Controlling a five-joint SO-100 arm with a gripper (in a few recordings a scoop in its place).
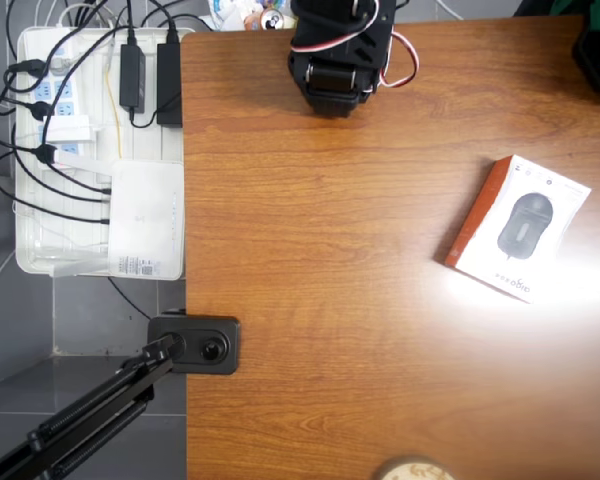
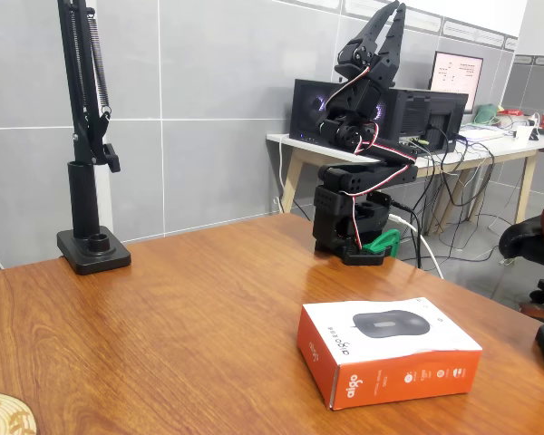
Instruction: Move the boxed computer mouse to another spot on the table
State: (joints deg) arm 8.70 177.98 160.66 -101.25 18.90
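In the fixed view, the gripper [image 2: 387, 20] pointed upward above the folded arm [image 2: 355, 172], its two fingers slightly parted and holding nothing. The arm's base stood at the table's [image 1: 330, 330] far edge. One boxed computer mouse [image 1: 517, 228] lay flat near the table's right edge in the overhead view, well apart from the arm. One white tray [image 1: 40, 255] of cables sat beside the left edge.
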